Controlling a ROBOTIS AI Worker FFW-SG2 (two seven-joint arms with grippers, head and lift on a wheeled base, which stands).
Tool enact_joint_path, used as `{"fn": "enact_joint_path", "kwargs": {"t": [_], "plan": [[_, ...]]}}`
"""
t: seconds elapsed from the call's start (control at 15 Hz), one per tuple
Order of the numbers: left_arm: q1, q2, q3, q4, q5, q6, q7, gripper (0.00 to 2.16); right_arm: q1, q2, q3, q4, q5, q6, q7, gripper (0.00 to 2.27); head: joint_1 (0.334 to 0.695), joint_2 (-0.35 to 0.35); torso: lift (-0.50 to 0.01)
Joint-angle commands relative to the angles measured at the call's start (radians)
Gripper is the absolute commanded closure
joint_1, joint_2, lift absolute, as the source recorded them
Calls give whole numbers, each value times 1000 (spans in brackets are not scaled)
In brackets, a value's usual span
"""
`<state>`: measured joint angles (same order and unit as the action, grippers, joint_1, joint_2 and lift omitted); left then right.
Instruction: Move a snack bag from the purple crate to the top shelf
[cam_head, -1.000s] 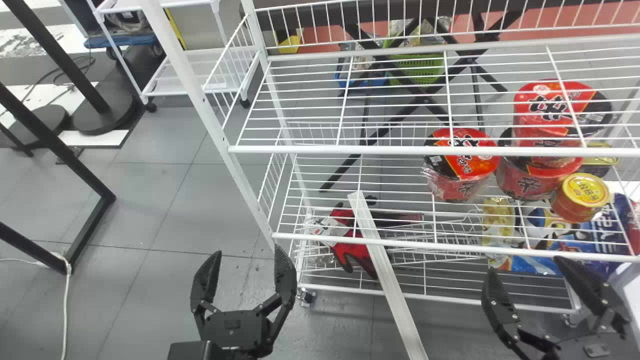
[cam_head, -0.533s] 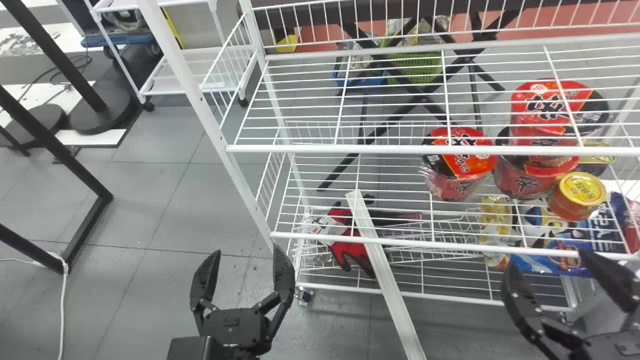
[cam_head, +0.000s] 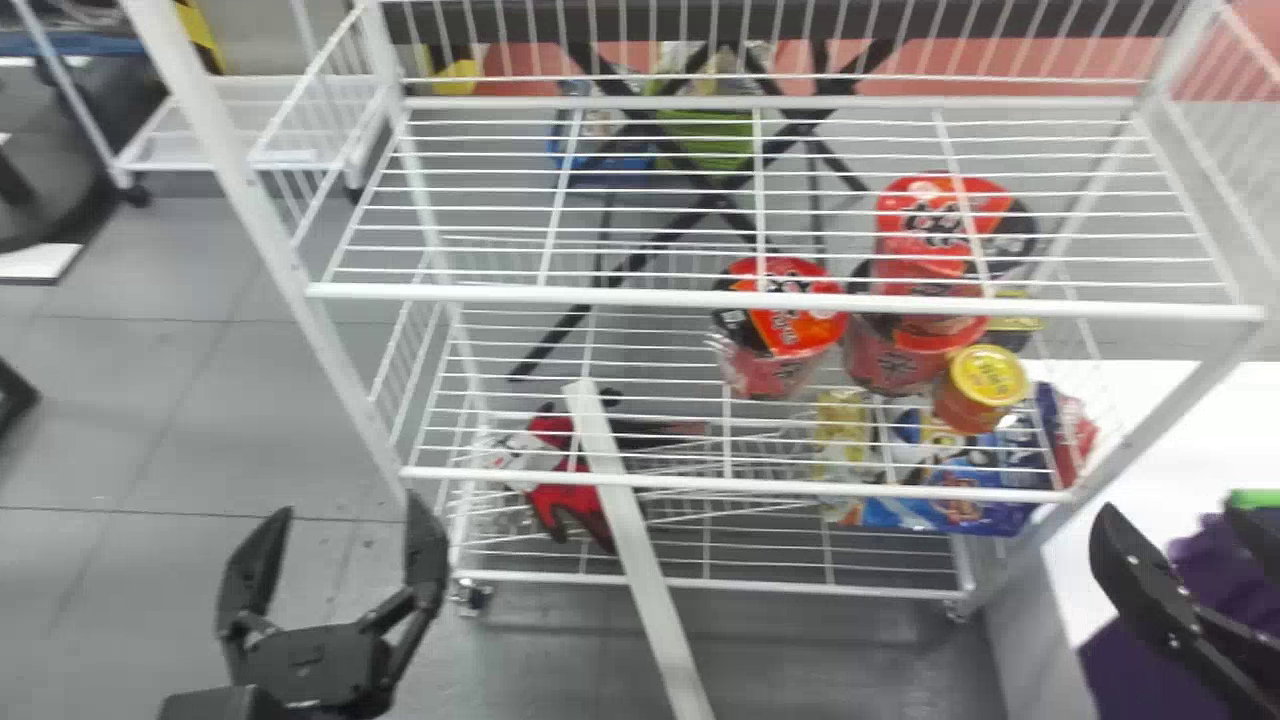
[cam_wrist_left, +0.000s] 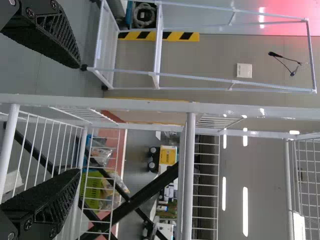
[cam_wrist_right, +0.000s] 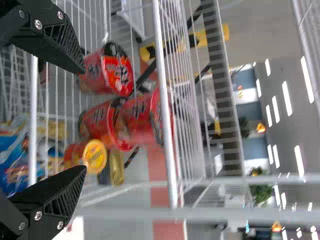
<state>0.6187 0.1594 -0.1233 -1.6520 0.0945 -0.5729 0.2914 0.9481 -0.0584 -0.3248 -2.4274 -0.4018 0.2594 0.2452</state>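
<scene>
The left gripper (cam_head: 348, 508) is spread near the rack (cam_head: 640, 297). The right gripper (cam_head: 1172, 508), likewise spread, is seen near what may be the purple crate (cam_head: 1140, 670).

Floor (cam_head: 190, 420): grey, large tiles, dark joints. Cart (cam_head: 285, 92): white, against a beige wall (cam_wrist_left: 220, 55) bearing a yellow-and-black striped band (cam_wrist_left: 175, 36) and a white plate (cam_wrist_left: 244, 70). Crossed black braces (cam_head: 557, 338) stand behind the rack (cam_head: 232, 165). Ceiling lights (cam_wrist_right: 287, 99): long strips in rows, lit.
</scene>
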Motion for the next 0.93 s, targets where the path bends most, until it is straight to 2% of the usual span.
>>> {"fn": "enact_joint_path", "kwargs": {"t": [0.0, 0.07, 0.2, 0.27, 0.47, 0.6, 0.8, 0.87], "plan": [[-14, 0, -10, 14, -1, 2, 0, 63, -8, 48, -157, -42, -103, 127, 13, 154, 695, -50, -454], [-16, 0, -12, 15, -1, 11, 0, 63, -17, 59, -218, -52, -150, 188, 40, 154, 695, -82, -454], [-17, 0, -12, 15, -1, 14, -1, 63, -78, 59, -370, -53, -224, 381, 82, 154, 695, -145, -454], [-17, 0, -12, 15, -1, 14, -1, 63, -109, 59, -419, -45, -229, 452, 89, 151, 695, -197, -454], [-22, 2, -13, 15, -1, 14, -1, 63, -184, 59, -540, -15, -235, 605, 112, 134, 695, -279, -454], [-22, 3, -13, 15, -1, 14, -1, 60, -293, 59, -662, 16, -244, 848, 177, 134, 695, -339, -454], [-20, 3, -16, 15, -1, 14, 0, 56, -506, 59, -821, 91, -161, 1185, 263, 140, 695, -350, -454], [-20, 3, -18, 14, -1, 17, 0, 56, -583, 59, -850, 120, -100, 1305, 307, 140, 695, -350, -454]]}}
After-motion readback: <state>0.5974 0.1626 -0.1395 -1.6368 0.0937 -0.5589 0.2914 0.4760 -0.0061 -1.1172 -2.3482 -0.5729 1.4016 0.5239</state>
